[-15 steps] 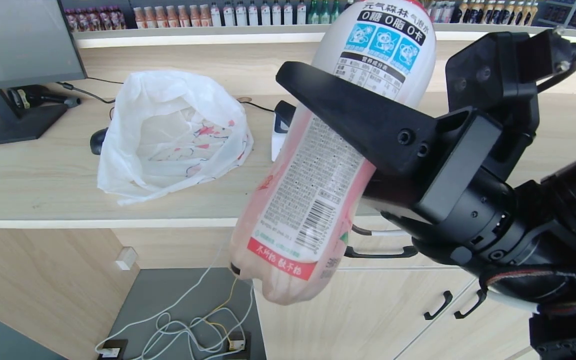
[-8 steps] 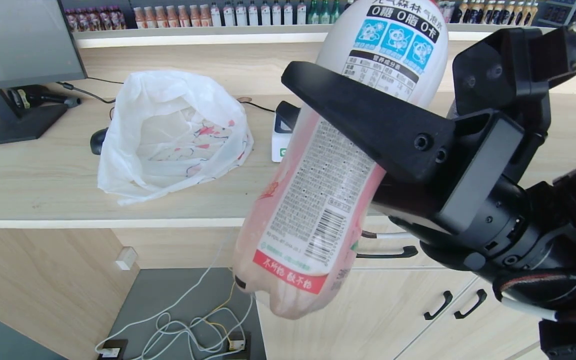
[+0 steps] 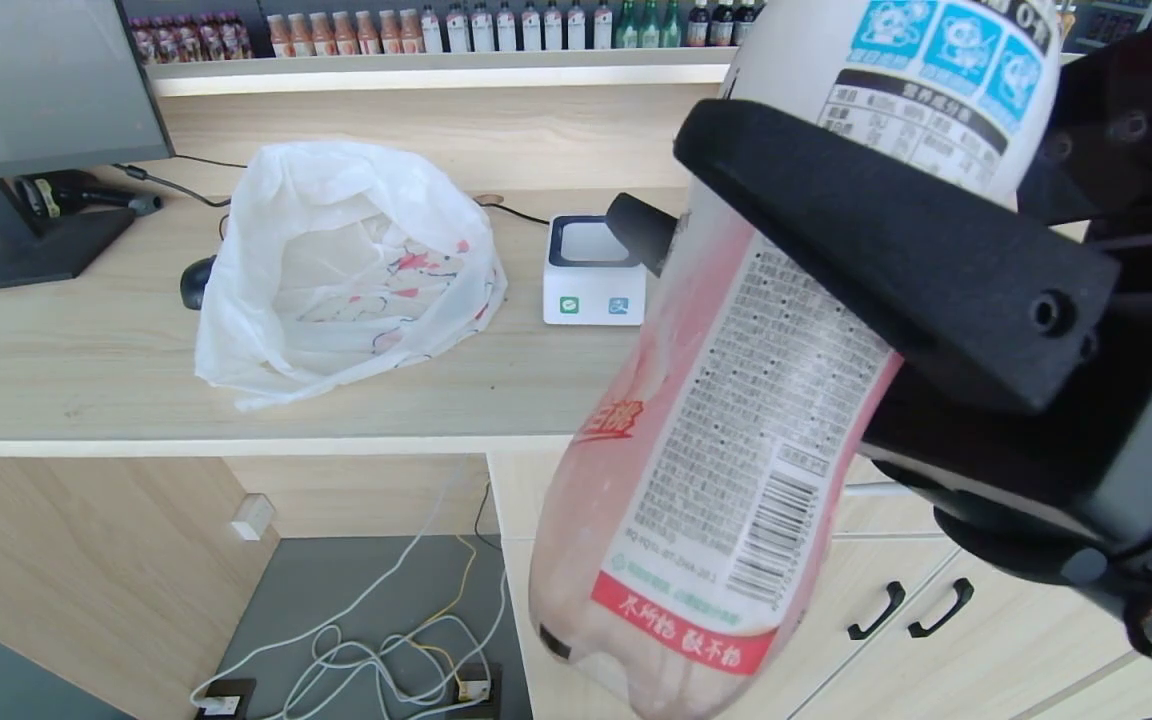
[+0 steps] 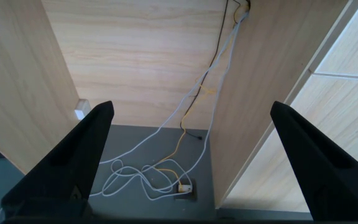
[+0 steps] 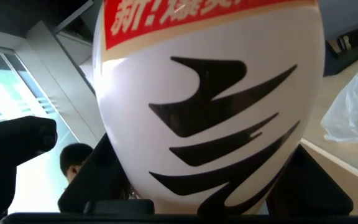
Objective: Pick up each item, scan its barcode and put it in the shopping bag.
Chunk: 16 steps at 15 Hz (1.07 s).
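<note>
Far left of the bag (image 3: 336,270), a dark monitor (image 3: 36,80) stands on the desk (image 3: 66,370). A black mouse (image 3: 194,282) lies against the bag's left side. The bag itself is white thin plastic, slumped on the desk with its mouth open.

The left pincer (image 4: 191,109) is spread wide with nothing between its fingers (image 4: 73,162). It looks down at loose cables (image 4: 160,180) on the floor between wooden panels, lower than the desk that carries the bag. In the head view those cables (image 3: 376,640) lie on the floor below the bag and a little to its right.

Just right of the bag, a small white scanner (image 3: 591,270) sits on the desk, window facing up.

Farther right of the bag, off the desk and close to the head camera, the right pincer (image 3: 681,200) is clamped on a pink bottle (image 3: 766,400) — one black finger across the near side of the label, the tip of the other showing behind the bottle. The bottle is tilted, its base low and toward the camera, its upper end up and to the right; the barcode on the lower label faces the head camera. The right wrist view shows the bottle (image 5: 210,112) gripped close up, with an edge of the bag (image 5: 353,112) beyond it.

Behind the bag, a shelf (image 3: 436,60) carries a row of drinks.
</note>
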{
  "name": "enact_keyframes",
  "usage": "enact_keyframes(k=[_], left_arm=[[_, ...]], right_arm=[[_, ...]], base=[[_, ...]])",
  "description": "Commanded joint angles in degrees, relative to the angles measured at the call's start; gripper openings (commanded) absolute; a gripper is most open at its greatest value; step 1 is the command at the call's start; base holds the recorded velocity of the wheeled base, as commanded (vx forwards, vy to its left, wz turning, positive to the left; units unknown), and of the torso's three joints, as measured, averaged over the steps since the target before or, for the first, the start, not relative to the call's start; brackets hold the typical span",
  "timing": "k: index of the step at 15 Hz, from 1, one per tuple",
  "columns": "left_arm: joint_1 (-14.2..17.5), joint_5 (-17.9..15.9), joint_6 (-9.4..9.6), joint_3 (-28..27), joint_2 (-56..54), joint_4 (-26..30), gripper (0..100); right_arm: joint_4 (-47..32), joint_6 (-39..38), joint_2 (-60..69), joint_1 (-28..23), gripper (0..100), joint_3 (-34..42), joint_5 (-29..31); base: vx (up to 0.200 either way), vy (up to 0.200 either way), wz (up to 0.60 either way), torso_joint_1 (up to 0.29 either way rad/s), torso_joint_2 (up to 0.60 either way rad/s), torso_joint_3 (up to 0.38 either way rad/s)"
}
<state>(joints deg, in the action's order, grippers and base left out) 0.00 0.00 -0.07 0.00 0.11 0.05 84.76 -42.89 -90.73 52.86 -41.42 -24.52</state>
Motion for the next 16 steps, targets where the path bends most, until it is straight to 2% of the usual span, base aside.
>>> enact_keyframes(k=[1,4,7,12,14,16], left_arm=[[0.0,0.0,-0.01,0.0,-0.02,0.04,100],[0.0,0.0,-0.01,0.0,-0.02,0.04,100],[0.0,0.0,-0.01,0.0,-0.02,-0.05,100],[0.0,0.0,-0.01,0.0,-0.02,-0.05,100],[0.0,0.0,-0.01,0.0,-0.02,0.04,100],[0.0,0.0,-0.01,0.0,-0.02,0.04,100]], right_arm=[[-0.03,0.61,3.02,-0.04,0,2.14,-0.18],[-0.65,8.7,3.99,-2.85,0,7.67,0.08],[-0.74,10.19,4.34,-3.55,0,7.94,4.21],[-6.63,17.13,6.62,-3.55,0,8.11,5.62],[-7.77,17.75,7.68,-3.55,0,8.55,5.79],[-7.94,18.8,8.03,-3.55,0,8.9,8.87]], base=[[0.0,0.0,0.0,0.0,0.0,0.0],[0.0,0.0,0.0,0.0,0.0,0.0],[0.0,0.0,0.0,0.0,0.0,0.0],[0.0,0.0,0.0,0.0,0.0,0.0],[0.0,0.0,0.0,0.0,0.0,0.0],[0.0,0.0,0.0,0.0,0.0,0.0]])
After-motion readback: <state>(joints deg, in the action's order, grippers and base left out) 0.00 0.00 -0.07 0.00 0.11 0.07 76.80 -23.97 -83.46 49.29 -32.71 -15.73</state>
